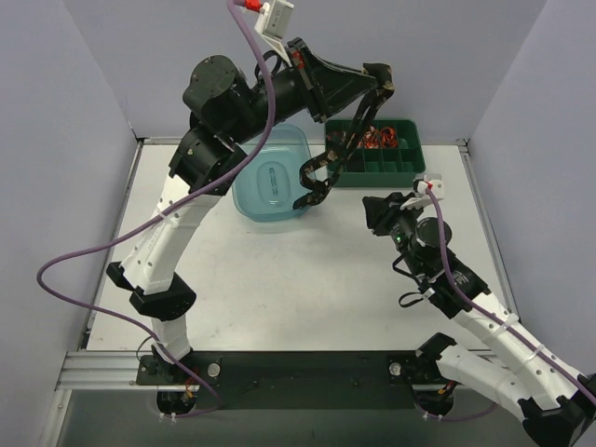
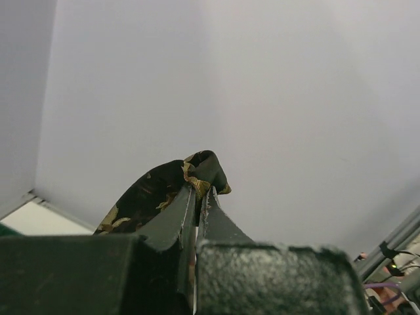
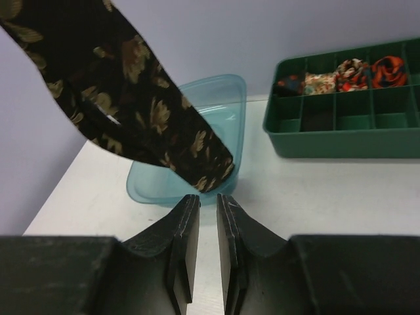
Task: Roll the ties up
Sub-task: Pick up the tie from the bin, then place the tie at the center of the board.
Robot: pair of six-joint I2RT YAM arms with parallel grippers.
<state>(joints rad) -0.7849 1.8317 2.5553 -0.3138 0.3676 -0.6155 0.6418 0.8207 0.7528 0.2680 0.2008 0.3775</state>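
The black tie with gold-tan flowers [image 1: 321, 169] hangs from my left gripper [image 1: 380, 88], which is raised high over the back of the table, above the green tray. In the left wrist view the left gripper [image 2: 200, 191] is shut on a fold of the tie [image 2: 147, 193]. The tie's lower end dangles over the edge of the blue tub. My right gripper [image 1: 372, 205] is low on the table, right of that end. In the right wrist view it [image 3: 208, 200] is open by a narrow gap and empty, the tie's end [image 3: 207, 172] just beyond its fingertips.
A blue plastic tub [image 1: 265, 177] stands at the back middle and also shows in the right wrist view [image 3: 226, 98]. A green compartment tray [image 1: 396, 168] at the back right holds red and beige rolled ties [image 1: 377, 138], which also show in the right wrist view [image 3: 354, 73]. Purple cables run along both arms.
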